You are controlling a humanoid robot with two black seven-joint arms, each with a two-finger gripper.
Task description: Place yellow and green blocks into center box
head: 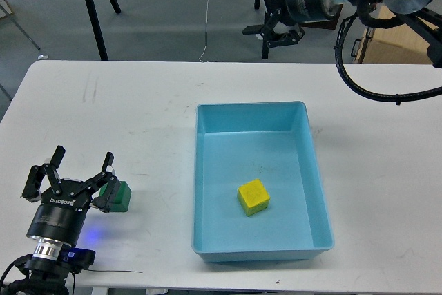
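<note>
Right, the left end effector (81, 160) hangs above the near left of the white surface (103, 115), its two dark fingers spread wide apart and gripping nothing. Just beside its right finger in the view, but well below it, there's the green block (119, 197), resting on the surface and partly hidden behind that finger. Over to the middle now: the light-blue tray (207, 170) lies flat, well apart from the green block, and the yellow block (253, 197) sits inside it on the floor, towards the near half, turned a little askew to the walls. Up at the top of the view, the right end effector (252, 3) hangs high above the surface, fingers parted and empty, with a black cable (359, 88) looping down from that arm over the far right of the surface.
</note>
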